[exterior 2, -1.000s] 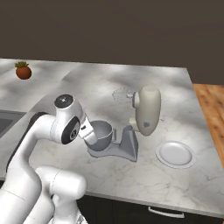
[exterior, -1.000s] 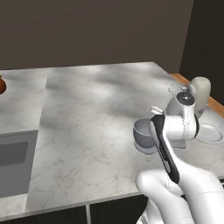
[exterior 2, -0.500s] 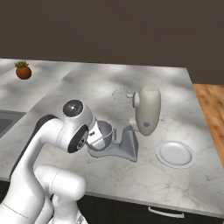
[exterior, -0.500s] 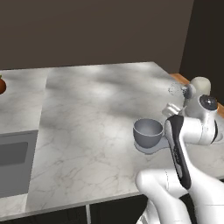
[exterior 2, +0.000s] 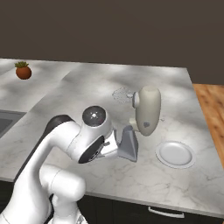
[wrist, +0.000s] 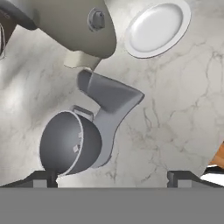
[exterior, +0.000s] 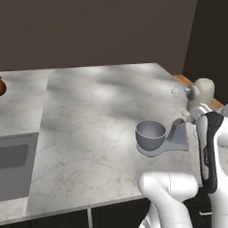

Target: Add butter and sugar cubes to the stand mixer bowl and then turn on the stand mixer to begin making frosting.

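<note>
1. The round, deep, matte grey stand mixer bowl (exterior: pixel 150 134) sits on the flat grey base of the stand mixer (exterior 2: pixel 146 110), whose curved grey neck carries a rounded cream-beige head with a wire whisk at its front.
2. In the hand view the bowl (wrist: pixel 70 142) lies at the lower left, with small pale specks inside it; too small to tell what they are.
3. The mixer stands on the white-grey marbled table (exterior: pixel 89 129), near its right end.
4. A flat white round plate (exterior 2: pixel 175 154) lies on the table just beside the mixer, on the side away from the bowl; it also appears at the top of the hand view (wrist: pixel 156 27).
5. The hand (wrist: pixel 112 177) hangs above the mixer base and looks down on it: its two dark fingertips stand far apart, spread about as wide as they go, with nothing between them and nothing touched.
6. The white arm bends in front of the bowl in the right base view, hiding most of it.
7. A small reddish potted plant (exterior 2: pixel 23 70) stands far off at the table's left end.
8. A grey sink (exterior: pixel 13 167) is set into the table at the left.
</note>
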### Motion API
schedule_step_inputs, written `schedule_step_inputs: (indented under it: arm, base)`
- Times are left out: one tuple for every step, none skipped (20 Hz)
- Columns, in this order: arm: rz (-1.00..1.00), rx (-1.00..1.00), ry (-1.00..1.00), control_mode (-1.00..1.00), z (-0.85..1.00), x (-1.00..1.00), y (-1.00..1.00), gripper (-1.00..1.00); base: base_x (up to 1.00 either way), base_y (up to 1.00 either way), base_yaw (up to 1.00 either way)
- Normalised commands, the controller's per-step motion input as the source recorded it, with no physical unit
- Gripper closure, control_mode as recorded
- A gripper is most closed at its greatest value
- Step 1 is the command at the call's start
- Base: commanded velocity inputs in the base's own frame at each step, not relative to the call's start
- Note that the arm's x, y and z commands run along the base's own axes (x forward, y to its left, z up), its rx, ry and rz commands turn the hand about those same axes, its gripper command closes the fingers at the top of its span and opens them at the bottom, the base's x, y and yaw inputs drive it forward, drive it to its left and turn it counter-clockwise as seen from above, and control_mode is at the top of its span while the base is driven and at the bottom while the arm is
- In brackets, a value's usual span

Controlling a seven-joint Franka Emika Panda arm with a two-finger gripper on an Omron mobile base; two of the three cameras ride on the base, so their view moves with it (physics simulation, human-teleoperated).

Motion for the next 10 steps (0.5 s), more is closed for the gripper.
schedule_step_inputs:
  arm:
    - [-0.09,0.17,-0.08,-1.0,0.0,-0.54,-0.41,-1.0]
    - [-0.11,0.17,-0.05,-1.0,0.0,-0.4,-0.4,-1.0]
    - [-0.13,0.17,-0.02,-1.0,0.0,-0.25,-0.42,-1.0]
    - [-0.14,0.17,0.0,-1.0,0.0,-0.2,-0.42,-1.0]
    - [-0.14,0.17,0.0,-1.0,0.0,-0.17,-0.46,-1.0]
    - [-0.15,0.19,0.0,-1.0,0.05,-0.13,-0.47,-1.0]
    - [-0.15,0.19,0.0,-1.0,0.09,-0.06,-0.45,-1.0]
    - [-0.14,0.17,0.0,-1.0,0.11,-0.04,-0.52,-1.0]
    - [-0.14,0.17,0.01,-1.0,0.14,0.0,-0.52,-1.0]
    - [-0.15,0.17,0.01,-1.0,0.14,0.0,-0.49,-1.0]
  base:
    - [0.0,0.0,0.0]
    - [0.0,0.0,0.0]
    - [0.0,0.0,0.0]
    - [0.0,0.0,0.0]
    - [0.0,0.0,0.0]
    - [0.0,0.0,0.0]
    - [0.0,0.0,0.0]
    - [0.0,0.0,0.0]
    - [0.0,0.0,0.0]
    - [0.0,0.0,0.0]
